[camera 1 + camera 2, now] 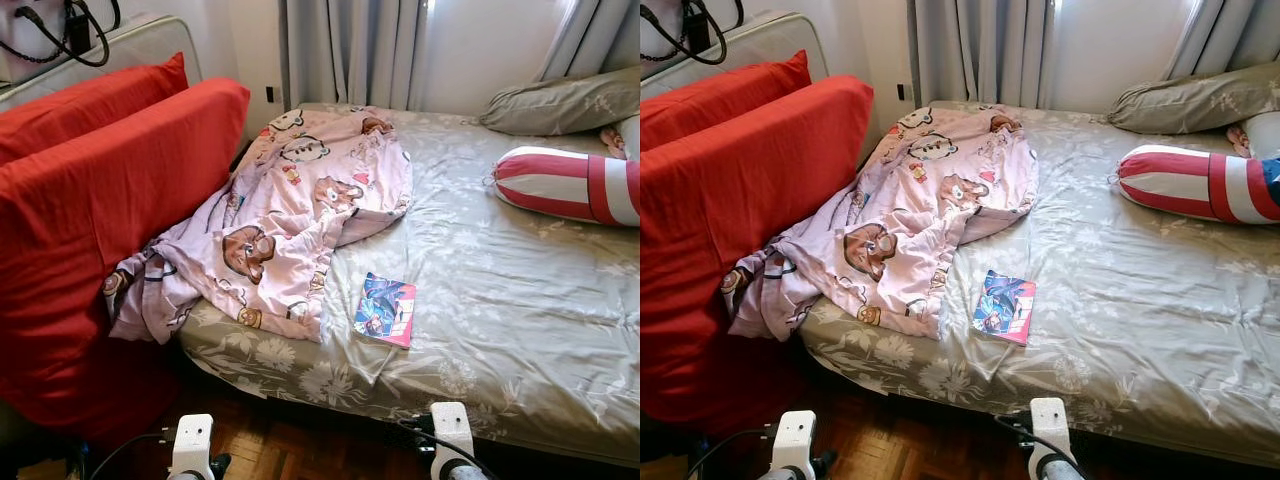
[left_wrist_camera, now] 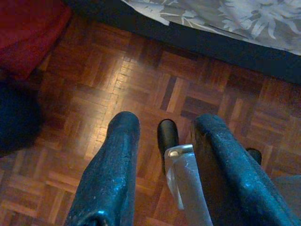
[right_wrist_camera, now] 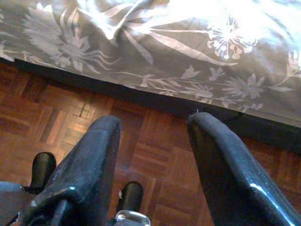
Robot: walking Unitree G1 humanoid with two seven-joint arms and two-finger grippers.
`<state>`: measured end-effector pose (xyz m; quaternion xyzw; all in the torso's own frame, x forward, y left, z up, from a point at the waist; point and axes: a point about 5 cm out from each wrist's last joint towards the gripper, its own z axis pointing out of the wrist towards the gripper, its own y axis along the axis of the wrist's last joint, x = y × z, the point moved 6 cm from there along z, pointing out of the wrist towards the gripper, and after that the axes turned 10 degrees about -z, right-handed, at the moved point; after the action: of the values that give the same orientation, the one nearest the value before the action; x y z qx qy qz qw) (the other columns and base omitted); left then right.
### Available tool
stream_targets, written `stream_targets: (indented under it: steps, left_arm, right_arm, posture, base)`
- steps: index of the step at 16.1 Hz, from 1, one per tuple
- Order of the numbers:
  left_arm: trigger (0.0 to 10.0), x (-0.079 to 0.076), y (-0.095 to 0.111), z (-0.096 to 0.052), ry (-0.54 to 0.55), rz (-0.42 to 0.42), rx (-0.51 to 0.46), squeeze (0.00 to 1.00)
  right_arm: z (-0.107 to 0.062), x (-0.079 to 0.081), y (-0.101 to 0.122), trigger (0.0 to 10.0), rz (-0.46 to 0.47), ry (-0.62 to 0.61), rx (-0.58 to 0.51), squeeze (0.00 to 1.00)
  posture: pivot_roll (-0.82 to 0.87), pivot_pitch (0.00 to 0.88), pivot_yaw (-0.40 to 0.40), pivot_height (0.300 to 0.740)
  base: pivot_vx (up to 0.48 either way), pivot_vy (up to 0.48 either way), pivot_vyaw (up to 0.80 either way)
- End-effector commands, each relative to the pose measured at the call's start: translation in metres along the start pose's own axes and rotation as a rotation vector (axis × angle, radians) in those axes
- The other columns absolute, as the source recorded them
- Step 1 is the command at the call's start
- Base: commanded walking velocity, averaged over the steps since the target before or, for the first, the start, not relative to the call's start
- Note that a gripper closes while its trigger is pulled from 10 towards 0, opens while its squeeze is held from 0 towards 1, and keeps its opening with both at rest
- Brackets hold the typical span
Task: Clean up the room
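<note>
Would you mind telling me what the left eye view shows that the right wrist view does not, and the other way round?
Left eye view alone: the pink blanket, the book, the red cushions, the striped bolster and the curtains. Right wrist view alone: the right end effector up close, fingers apart, high over the parquet floor beside the bed. Both share the grey floral sheet along the bed's edge.

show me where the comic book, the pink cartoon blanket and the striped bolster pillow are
comic book [image 1: 385, 309], left eye view, middle of its cover
pink cartoon blanket [image 1: 300, 200], left eye view, centre of the spread fabric
striped bolster pillow [image 1: 560, 184], left eye view, its white stripe
</note>
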<state>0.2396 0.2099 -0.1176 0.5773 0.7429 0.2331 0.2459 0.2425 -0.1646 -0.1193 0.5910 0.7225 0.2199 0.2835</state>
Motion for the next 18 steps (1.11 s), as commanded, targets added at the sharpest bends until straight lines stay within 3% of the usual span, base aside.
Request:
stream_targets:
  steps: [1, 12, 14, 18]
  left_arm:
    - [10.0, 0.0032, -0.0052, -0.001, 0.006, 0.002, 0.018, 0.0]
    - [10.0, 0.0075, -0.0048, -0.0016, 0.008, 0.0, 0.018, 0.0]
    - [10.0, 0.01, -0.0053, -0.0023, 0.008, 0.001, 0.015, 0.0]
    - [10.0, 0.0019, -0.0056, -0.0012, -0.003, 0.0, 0.012, 0.0]
  right_arm:
    - [0.0002, 0.0014, 0.001, 10.0, -0.009, 0.007, -0.002, 0.0]
    - [0.0002, 0.0001, 0.0004, 10.0, 0.002, 0.008, 0.0, 0.0]
    - [0.0, 0.0006, 0.0021, 10.0, 0.003, 0.01, -0.012, 0.0]
    - [-0.0002, 0.0, -0.0004, 10.0, 0.03, 0.009, -0.003, 0.0]
  posture:
    - [0.04, 0.0, -0.003, 0.74]
    - [0.04, 0.0, -0.004, 0.74]
    - [0.04, 0.0, -0.004, 0.74]
    - [0.04, 0.0, -0.006, 0.74]
  base:
    - [0.247, 0.0, 0.56]
    - [0.25, 0.0, 0.0]
    - [0.249, 0.0, 0.77]
    - [0.247, 0.0, 0.14]
